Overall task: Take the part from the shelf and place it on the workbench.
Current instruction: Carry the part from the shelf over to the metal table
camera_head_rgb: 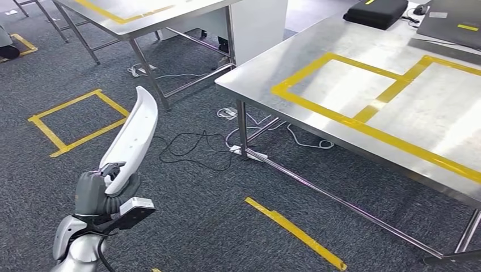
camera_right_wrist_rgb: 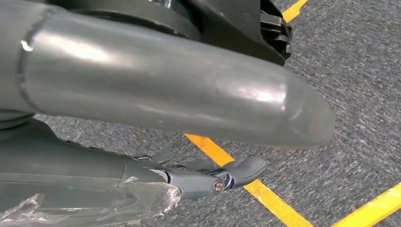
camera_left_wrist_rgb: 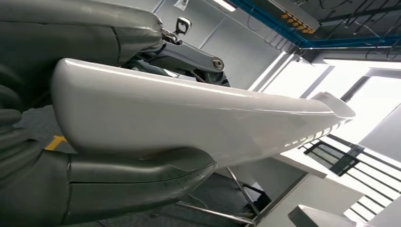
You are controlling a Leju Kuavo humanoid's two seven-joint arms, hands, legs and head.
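You can't see the near end of the white part [camera_head_rgb: 134, 136], wrapped by the left hand [camera_head_rgb: 105, 190], and the workbench [camera_head_rgb: 317, 68] runs off the right edge, its far legs hidden.

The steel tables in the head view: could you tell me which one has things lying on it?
The nearer workbench on the right: a black case lies at its far end. The far table carries only yellow tape.

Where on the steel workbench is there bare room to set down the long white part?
Both yellow-taped rectangles on the stainless steel workbench are bare: the smaller one nearer the corner, the larger one beside it. The far edge is crowded with a black case and a grey device. The left hand holds the curved white part.
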